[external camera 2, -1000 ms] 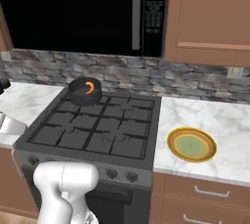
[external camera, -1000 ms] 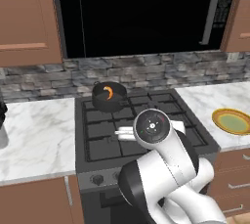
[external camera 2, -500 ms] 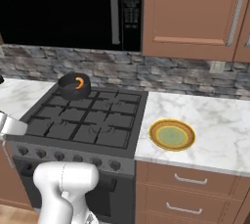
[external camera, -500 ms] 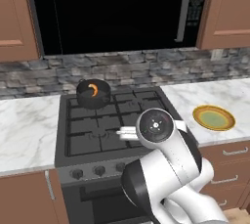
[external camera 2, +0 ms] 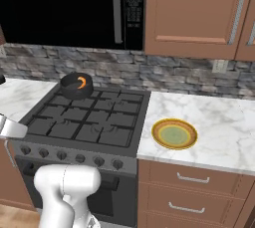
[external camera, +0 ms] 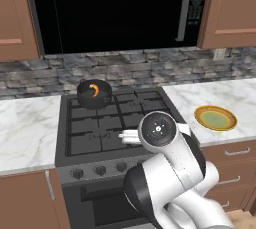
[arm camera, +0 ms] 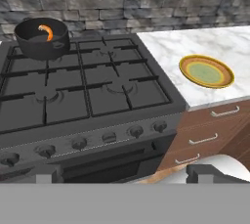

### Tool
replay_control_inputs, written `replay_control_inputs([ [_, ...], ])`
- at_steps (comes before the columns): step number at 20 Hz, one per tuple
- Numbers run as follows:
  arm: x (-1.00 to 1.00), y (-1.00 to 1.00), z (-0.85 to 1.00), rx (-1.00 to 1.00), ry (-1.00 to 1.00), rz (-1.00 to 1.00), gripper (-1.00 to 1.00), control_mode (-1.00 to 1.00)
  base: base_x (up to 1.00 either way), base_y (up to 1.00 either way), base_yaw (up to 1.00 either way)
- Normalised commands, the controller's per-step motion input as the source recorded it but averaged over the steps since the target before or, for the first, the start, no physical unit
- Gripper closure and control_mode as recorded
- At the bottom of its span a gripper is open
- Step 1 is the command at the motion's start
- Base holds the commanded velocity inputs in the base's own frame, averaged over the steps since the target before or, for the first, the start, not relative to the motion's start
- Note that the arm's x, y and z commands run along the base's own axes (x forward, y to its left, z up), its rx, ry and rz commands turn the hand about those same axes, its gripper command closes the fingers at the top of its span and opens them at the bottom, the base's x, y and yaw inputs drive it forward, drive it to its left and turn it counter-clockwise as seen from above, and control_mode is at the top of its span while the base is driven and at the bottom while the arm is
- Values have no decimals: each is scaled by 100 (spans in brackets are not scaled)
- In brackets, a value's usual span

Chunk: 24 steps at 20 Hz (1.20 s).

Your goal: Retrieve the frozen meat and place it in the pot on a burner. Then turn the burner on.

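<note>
1. Hand view: the frozen meat [arm camera: 46,32] lies inside the pot [arm camera: 41,38] on the back-left burner [arm camera: 45,54], far up and left of the gripper [arm camera: 122,174].
2. Gripper jaws stand spread wide, holding nothing, well short of the stove's front knobs [arm camera: 79,143].
3. Yellow-green plate [arm camera: 206,71] rests on the right counter [arm camera: 195,47].

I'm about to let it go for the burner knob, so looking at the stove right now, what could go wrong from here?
1. The front panel carries a row of look-alike knobs; the end effector, open and well back from them, could turn one that does not feed the back-left burner.
2. The pot with the frozen meat sits on that far corner, so a wrong knob would leave it unheated.
</note>
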Motion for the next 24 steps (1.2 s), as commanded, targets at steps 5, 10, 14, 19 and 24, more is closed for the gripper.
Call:
replay_control_inputs([
  [5, 0, 0, -5, 0, 0, 0, -100, -100, 0, 0, 0],
  [10, -9, 42, -71, 5, 0, 16, -100, -100, 0, 0, 0],
  [14, -3, 62, -93, 10, -5, 23, -100, -100, 0, 0, 0],
  [19, -6, 37, -91, 10, -13, 30, -100, -100, 0, 0, 0],
  [24, 0, 13, -100, -6, -63, 43, -100, -100, 0, 0, 0],
])
